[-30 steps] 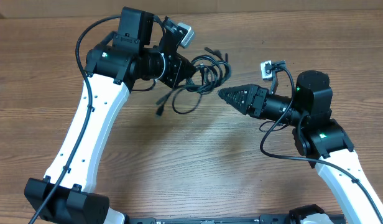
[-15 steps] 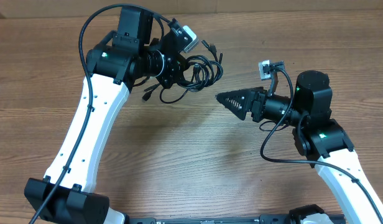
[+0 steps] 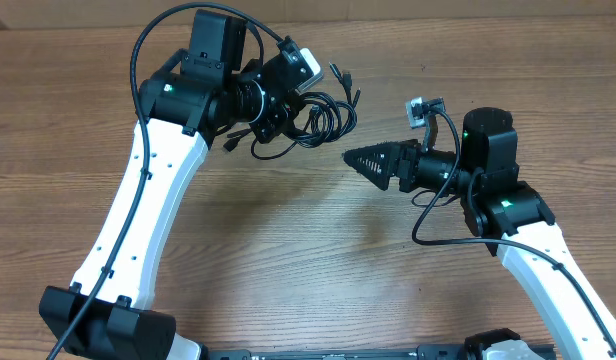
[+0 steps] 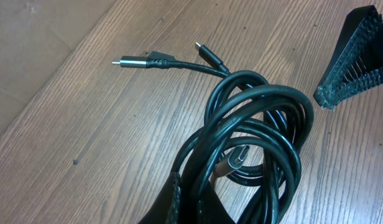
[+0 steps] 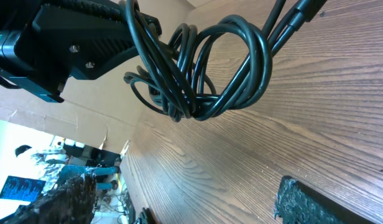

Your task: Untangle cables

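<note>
1. Since a sec ago, left arm has rotated the cables (image 3: 323,115) in place; right arm turned toward them.
2. Now left pincer (image 3: 276,112) is clenched on the cables, bundle dangling above the surface (image 3: 288,260).
3. Meanwhile right pincer (image 3: 358,160) is spread wide, empty, near the loops.
4. Step, I reckon: lining up a 2nd grab. Next: nip one loop, pull apart gently.

From overhead I am not making out the fingertips of the left gripper (image 3: 276,112); its own body is covering them. In the left wrist view the bottom edge is cutting off its fingers (image 4: 186,202) and the lower loops, and the right edge is clipping a finger (image 4: 342,74) of the right gripper (image 3: 366,160). In the right wrist view the top edge is cropping the cord ends, the bottom edge both fingers (image 5: 319,202), and the room (image 5: 30,174) behind is showing only as blur
</note>
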### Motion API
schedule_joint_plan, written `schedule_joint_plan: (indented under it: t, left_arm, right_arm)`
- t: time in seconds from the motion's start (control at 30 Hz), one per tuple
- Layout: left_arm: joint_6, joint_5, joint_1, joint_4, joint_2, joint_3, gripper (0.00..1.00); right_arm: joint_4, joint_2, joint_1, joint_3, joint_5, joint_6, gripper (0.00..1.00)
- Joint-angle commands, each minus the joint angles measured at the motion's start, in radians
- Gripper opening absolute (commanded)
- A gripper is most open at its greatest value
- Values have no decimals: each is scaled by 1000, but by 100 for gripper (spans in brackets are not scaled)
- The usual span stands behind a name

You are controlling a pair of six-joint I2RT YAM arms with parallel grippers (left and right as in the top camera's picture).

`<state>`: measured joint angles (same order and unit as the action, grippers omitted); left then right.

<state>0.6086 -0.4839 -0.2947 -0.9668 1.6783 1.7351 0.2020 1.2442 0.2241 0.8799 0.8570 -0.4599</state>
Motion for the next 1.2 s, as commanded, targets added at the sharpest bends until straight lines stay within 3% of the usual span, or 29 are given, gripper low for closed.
schedule_joint_plan:
  t: [0.0,1.17]
  left_arm:
    - [24,-11,-9,6,-8,1,4]
    - [20,-41,-9,-6,-8,1,4]
  right_arm:
    - [-7,2,6,19,2,21,91]
    - [-6,2,6,19,2,21,87]
